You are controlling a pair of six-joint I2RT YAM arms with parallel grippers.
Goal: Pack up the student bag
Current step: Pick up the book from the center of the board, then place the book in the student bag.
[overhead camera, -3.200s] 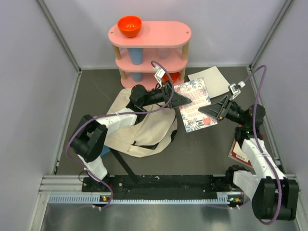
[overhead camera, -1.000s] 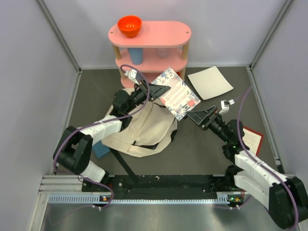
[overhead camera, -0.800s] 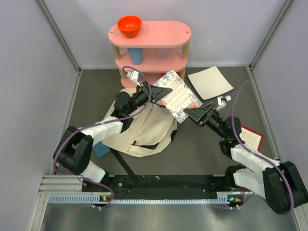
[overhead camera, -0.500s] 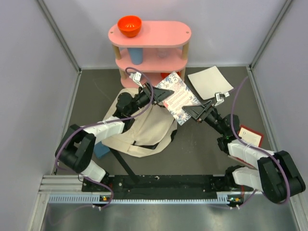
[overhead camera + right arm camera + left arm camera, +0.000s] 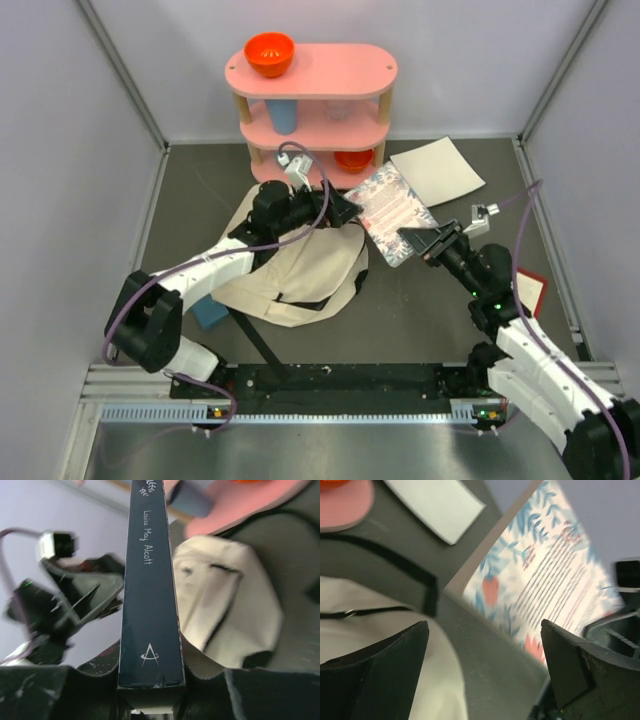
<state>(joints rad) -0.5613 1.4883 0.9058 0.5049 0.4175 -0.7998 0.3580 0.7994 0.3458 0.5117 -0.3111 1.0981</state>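
nearest, we see right gripper (image 5: 418, 241) clamped on corner of floral-cover book with dark navy spine (image 5: 392, 205), book held tilted above dark grey table (image 5: 200, 200). left of it, large cream fabric student bag (image 5: 300, 275) lies slumped on table, black straps trailing. left gripper (image 5: 338, 208) hovers over bag's far edge, fingers spread wide, gripping nothing, just beside book. beyond: flat white square sheet (image 5: 437, 170), pink three-tier shelf (image 5: 320, 72), orange bowl (image 5: 269, 53) on top.

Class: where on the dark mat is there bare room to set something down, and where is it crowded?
Bare: the mat left of the shelf and student bag; also between bag and right arm. Crowded: near the shelf, where left gripper, right gripper and floral book meet.
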